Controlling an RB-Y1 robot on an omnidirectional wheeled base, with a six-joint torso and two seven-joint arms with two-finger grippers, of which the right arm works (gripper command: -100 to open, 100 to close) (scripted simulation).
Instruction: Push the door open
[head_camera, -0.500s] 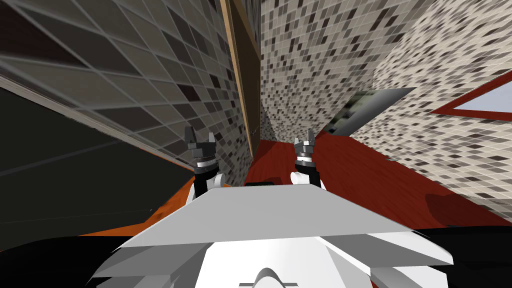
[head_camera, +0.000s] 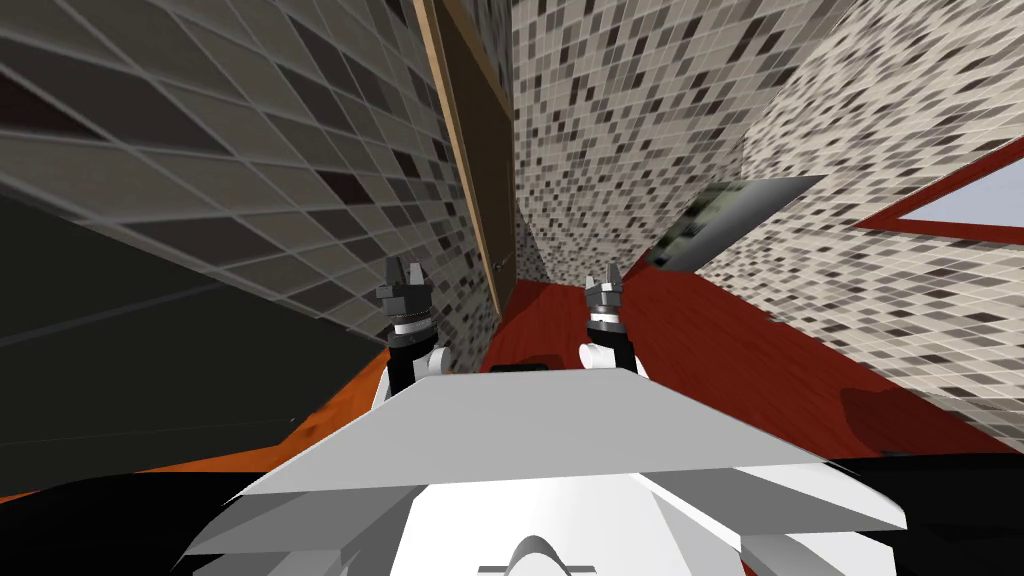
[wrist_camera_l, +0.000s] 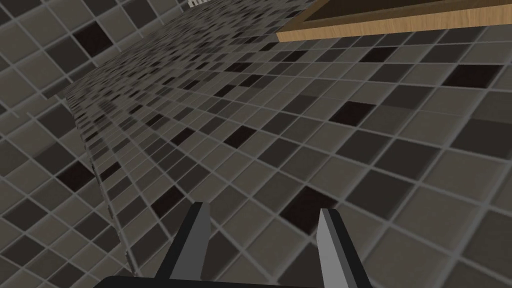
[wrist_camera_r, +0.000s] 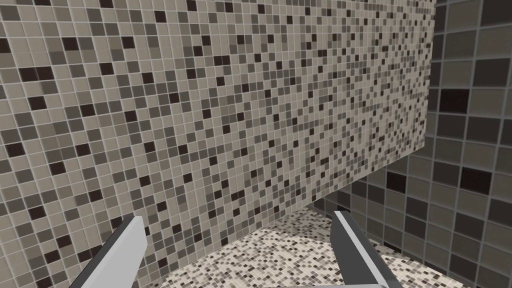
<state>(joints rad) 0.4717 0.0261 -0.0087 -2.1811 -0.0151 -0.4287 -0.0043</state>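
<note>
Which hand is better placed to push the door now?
Probably the left hand: the door frame lies ahead of it, along the dark tiled wall. The right hand, also open, faces a light tiled wall.

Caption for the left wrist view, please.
Open left claw facing a dark tiled wall, with the wooden door frame beyond.

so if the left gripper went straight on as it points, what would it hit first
Most likely the dark tiled wall: the left gripper, fingers open, faces it. The wood-framed door lies off to one side of that line.
</note>
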